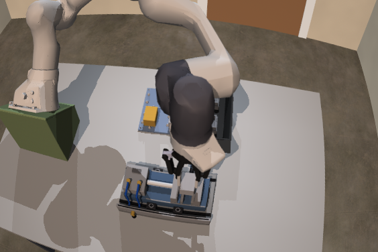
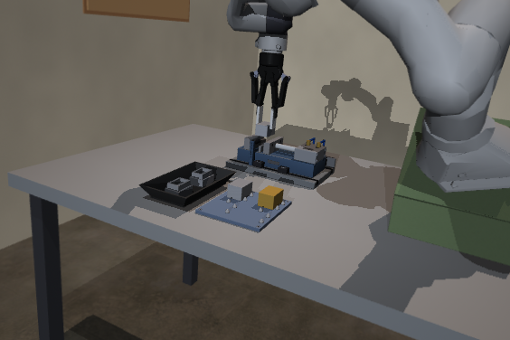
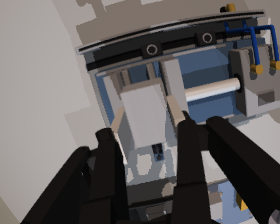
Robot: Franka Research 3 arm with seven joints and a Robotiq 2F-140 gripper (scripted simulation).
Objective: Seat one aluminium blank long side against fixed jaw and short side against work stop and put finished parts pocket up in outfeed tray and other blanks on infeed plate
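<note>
Over vise (image 2: 280, 160), gripper (image 2: 265, 125) clamping aluminium blank (image 2: 261, 128)

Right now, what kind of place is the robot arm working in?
It looks like a small machine workshop cell. A blue vise sits on a grey table, with a plate of metal blanks and a black tray of finished parts. The gripper holds a grey blank over the vise.
</note>
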